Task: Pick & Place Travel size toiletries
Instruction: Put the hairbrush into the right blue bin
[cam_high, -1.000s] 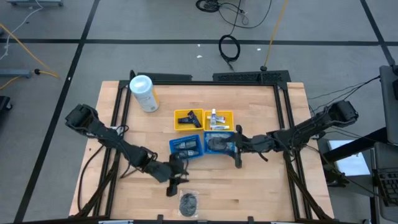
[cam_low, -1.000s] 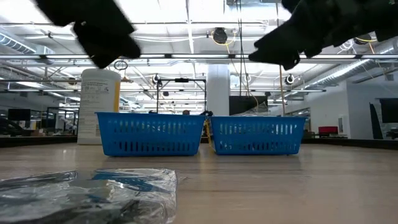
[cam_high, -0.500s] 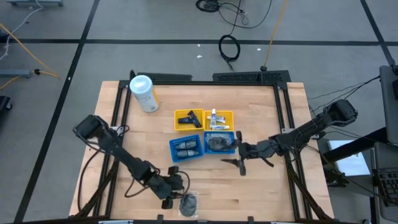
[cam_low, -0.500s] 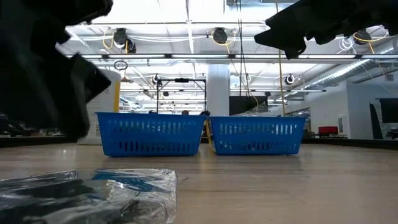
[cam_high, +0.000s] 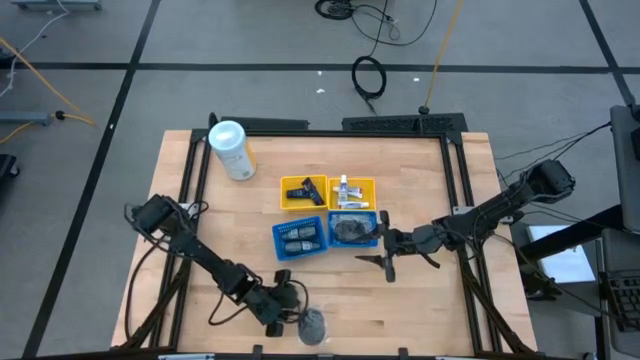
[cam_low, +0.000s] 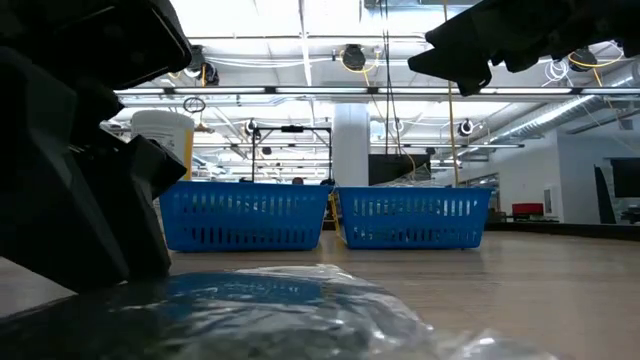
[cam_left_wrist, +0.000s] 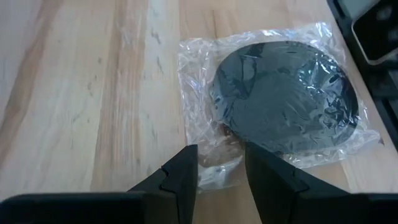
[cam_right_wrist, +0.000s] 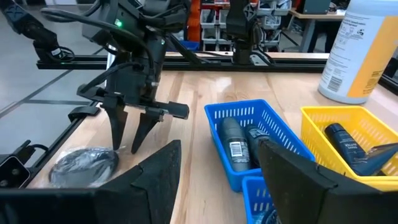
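The wooden table (cam_high: 420, 300) carries 2 yellow trays (cam_high: 328, 192), 2 blue trays (cam_high: 326, 233), a white canister (cam_high: 231, 150); a clear-wrapped grey piece (cam_high: 313, 325).

— Any writing you can read?

— None. The canister (cam_right_wrist: 362, 51) has a white and yellow label with lines of print, too small to make out.

— Anything else?

— A barcode sticker on a dark bottle (cam_right_wrist: 234, 144) in the blue tray (cam_right_wrist: 267, 124); its digits are illegible.
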